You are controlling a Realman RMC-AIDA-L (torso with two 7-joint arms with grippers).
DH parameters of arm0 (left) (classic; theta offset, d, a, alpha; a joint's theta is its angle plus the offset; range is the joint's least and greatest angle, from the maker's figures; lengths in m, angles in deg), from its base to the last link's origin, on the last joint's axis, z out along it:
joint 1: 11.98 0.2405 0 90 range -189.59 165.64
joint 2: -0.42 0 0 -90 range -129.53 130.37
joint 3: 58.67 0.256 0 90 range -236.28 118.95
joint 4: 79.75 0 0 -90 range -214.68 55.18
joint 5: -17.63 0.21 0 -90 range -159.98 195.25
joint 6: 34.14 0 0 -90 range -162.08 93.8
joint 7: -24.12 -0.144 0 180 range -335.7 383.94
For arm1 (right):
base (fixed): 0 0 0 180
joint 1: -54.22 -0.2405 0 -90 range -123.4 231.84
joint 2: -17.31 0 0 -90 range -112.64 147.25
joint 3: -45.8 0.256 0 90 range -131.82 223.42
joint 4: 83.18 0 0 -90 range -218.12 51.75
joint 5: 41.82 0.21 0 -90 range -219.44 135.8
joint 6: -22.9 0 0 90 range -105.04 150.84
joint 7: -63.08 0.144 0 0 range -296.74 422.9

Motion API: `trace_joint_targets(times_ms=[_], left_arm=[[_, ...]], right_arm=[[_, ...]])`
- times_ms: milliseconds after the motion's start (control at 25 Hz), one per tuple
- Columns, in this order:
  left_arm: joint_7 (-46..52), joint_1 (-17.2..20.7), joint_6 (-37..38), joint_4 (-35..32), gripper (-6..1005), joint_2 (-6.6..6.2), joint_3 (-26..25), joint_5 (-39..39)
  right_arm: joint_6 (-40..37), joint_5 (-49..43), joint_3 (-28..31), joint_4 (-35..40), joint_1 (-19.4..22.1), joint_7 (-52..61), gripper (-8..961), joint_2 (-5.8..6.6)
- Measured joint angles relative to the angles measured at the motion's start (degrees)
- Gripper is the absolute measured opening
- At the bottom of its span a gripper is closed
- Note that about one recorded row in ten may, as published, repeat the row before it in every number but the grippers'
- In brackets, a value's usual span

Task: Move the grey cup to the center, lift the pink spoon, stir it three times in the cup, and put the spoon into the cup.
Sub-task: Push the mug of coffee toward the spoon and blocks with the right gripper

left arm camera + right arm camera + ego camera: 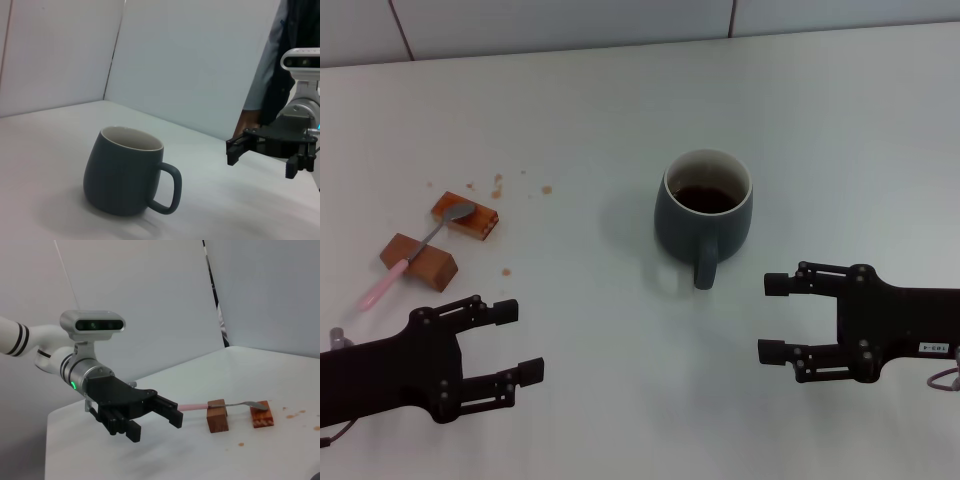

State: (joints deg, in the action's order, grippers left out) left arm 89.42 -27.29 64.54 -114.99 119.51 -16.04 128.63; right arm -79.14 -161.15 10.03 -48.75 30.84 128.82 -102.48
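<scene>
Both of my grippers hang low over the near edge of the desk (620,90), closest to my head camera. My left gripper (517,342) sits at the near left with its two black fingers spread apart and nothing between them; the right wrist view shows it the same way, fingers parted and pointing across the desk. My right gripper (776,318) is at the near right, fingers also wide apart and holding nothing, aimed toward the middle.

Beyond and between them stands the grey cup (703,209), upright near the middle of the desk, a little to the right of centre. Its handle points back toward me, and dark brown liquid fills the bottom of its pale inside. My right gripper is near the handle but apart from it.

Off to the left, farther out than my left gripper, the pink spoon (418,249) lies bridged across two brown blocks (418,260). Its silver bowl rests on the farther block, its neck crosses the nearer one, and its pale pink handle slopes down past that block toward the desk's left edge. A few brown drops of liquid are scattered on the desk just beyond the blocks. My left gripper is near the spoon's handle end but not touching it.
</scene>
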Motion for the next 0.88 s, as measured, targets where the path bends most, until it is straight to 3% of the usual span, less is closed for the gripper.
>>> trace_joint_targets(times_ms=[480, 640, 720, 760, 800, 880], left_arm=[[0.3, 0.5, 1.3, 0.3, 796, 0.00, 0.0, -0.5], [0.4, 0.5, 1.1, 0.3, 796, 0.00, 0.0, -0.6], [0.3, 0.5, 1.0, 0.3, 796, 0.00, 0.0, -0.6], [0.3, 0.5, 1.0, 0.3, 796, 0.00, 0.0, -0.6], [0.3, 0.5, 1.0, 0.3, 796, 0.00, 0.0, -0.6], [0.4, 0.2, 0.9, 0.3, 795, 0.00, 0.0, -0.6]], right_arm=[[0.2, 1.1, 0.3, 0.1, 0.2, -0.3, 800, 0.00], [5.0, 15.1, 1.2, -3.9, 3.9, -6.5, 788, 0.03], [9.6, 33.0, 1.5, -12.5, 6.7, -18.8, 782, 0.12], [9.6, 33.0, 1.5, -12.5, 6.7, -18.8, 779, 0.12], [13.1, 42.0, 1.5, -18.3, 7.2, -26.6, 776, 0.12], [14.6, 44.8, 1.5, -20.8, 6.8, -29.9, 738, 0.14]])
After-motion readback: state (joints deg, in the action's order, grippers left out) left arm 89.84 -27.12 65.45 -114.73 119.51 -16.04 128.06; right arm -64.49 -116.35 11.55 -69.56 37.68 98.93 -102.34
